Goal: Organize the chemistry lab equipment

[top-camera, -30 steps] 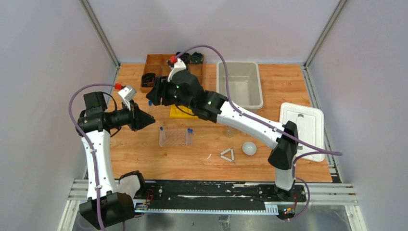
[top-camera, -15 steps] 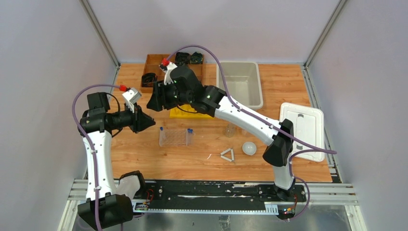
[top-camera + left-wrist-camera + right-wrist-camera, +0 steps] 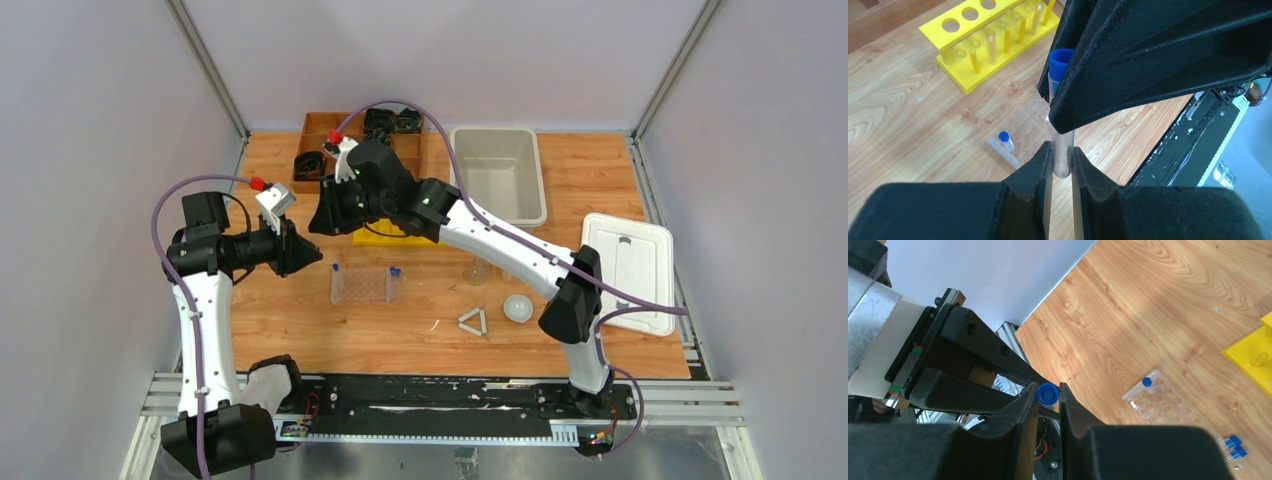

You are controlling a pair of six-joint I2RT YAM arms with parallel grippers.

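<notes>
Two robot arms meet over a wooden table, up and left of a clear well rack. Between them is one blue-capped tube, held in the air above the rack's left end. The left claw is clenched on the tube's rounded lower end, a finger on each side. The right claw comes from the opposite direction and grasps the same tube at its blue cap. Its pads seem to press the cap, though the contact is hard to see. A second capped tube stands in a corner well of the rack. A yellow rack sits just beyond the well rack.
</notes>
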